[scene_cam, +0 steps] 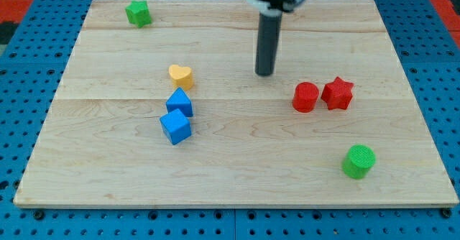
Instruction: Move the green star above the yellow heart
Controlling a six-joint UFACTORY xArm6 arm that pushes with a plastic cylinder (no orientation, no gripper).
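While the rod hangs down from the view's top over the wooden desk [237,175], its lower end, which I'll call my tip [264,73], sits on the board a little above the middle and touches no block. This end effector is a plain dark rod with nothing on it that could stand apart or come together, so it clamps on nothing. The green star [138,13] lies far off to the view's upper left of my tip, near the board's top-left corner and well apart from everything else. The yellow heart [180,75] is to the view's left of my tip, at about the same height in the picture, with bare wood between them. Just below the heart, and so down and left of my tip, sit two blue blocks: a blue triangle [179,103] that looks to be touching or nearly touching the heart, and a blue cube [175,127] just beneath the first, seemingly in contact with it. To the view's lower right of my tip, fairly near, a red cylinder [305,97] stands just beside a red star [338,93]. Further down and right, near the board's lower-right corner, a green cylinder [359,161] stands alone.
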